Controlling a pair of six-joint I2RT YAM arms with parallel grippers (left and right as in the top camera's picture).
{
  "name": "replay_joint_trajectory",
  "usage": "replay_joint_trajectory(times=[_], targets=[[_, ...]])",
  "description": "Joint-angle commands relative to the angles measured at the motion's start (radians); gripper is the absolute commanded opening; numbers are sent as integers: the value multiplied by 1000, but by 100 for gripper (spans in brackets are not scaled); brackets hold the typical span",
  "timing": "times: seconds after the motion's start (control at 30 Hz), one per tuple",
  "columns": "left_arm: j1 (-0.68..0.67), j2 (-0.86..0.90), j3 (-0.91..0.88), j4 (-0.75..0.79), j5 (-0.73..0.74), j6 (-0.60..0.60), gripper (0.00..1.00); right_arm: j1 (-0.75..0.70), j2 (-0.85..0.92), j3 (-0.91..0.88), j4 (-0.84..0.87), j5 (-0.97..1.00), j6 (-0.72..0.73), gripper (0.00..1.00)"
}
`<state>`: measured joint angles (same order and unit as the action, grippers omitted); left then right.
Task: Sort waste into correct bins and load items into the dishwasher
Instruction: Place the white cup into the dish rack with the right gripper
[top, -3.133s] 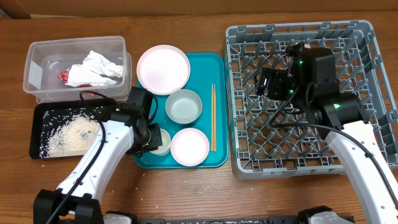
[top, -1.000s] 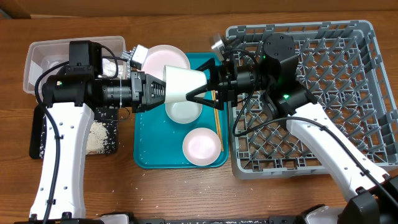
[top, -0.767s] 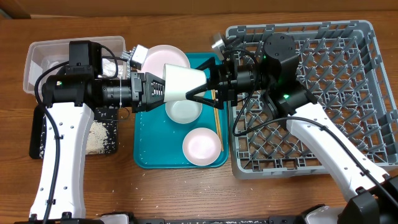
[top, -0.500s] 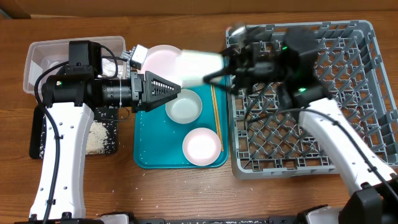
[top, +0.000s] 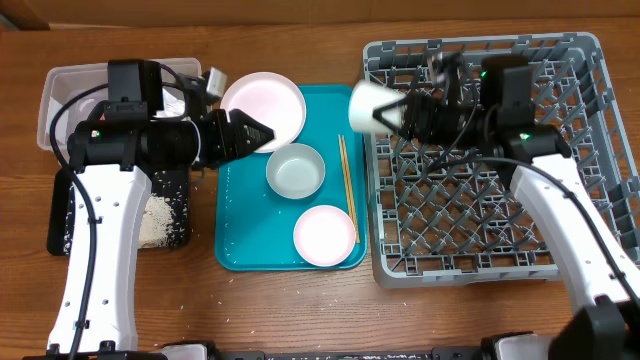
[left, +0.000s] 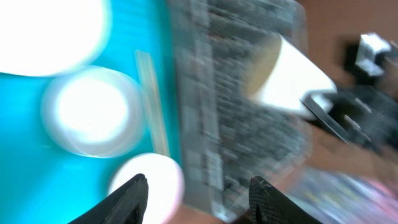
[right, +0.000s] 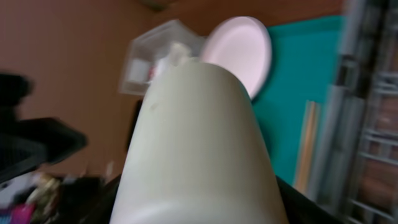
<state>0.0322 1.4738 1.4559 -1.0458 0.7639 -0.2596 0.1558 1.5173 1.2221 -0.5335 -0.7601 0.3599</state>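
Holding a small white cup (top: 368, 104) at the edge of the grey dish rack (top: 560, 60)

The right gripper (top: 390, 110) has its jaws closed around the small white cup. The cup lies on its side in the air above the rack's left wall, its rim turned toward the left arm. Across the teal tray (top: 240, 235), the left gripper (top: 266, 133) hangs with jaws parted and nothing between them, its tips over the rim of the pale pink plate (top: 262, 105). That plate sits at the tray's far left corner. A white bowl (top: 295, 172) rests just in front of it, and a second bowl (top: 325, 235), faintly pink, sits nearer the tray's front edge. Two wooden chopsticks (top: 345, 190) lie side by side along the tray's right side, close to the rack. On the left of the tabletop (top: 300, 310), the clear plastic tub (top: 60, 85) is partly hidden by the left arm. The black tray (top: 70, 235) just in front of it holds scattered rice crumbs (top: 155, 215). Both wrist views are blurred.
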Motion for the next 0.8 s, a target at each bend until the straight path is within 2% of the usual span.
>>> replay_joint_trajectory(times=[0.0,0.17,0.3,0.47,0.57,0.77], targets=[[-5,3,19,49,-366,-34,55,63,-154,20,-151,372,-22,55],[-5,37,19,112,-467,-33,55,185,-241,46,-421,634,65,55],[-5,87,19,132,-473,-33,55,266,-241,50,-597,724,177,55],[-8,167,19,121,-472,-32,54,304,-238,50,-750,733,259,55],[-8,211,19,108,-455,-33,49,314,-237,50,-824,732,296,55],[-8,253,19,120,-424,-32,49,367,-217,47,-842,715,308,55]])
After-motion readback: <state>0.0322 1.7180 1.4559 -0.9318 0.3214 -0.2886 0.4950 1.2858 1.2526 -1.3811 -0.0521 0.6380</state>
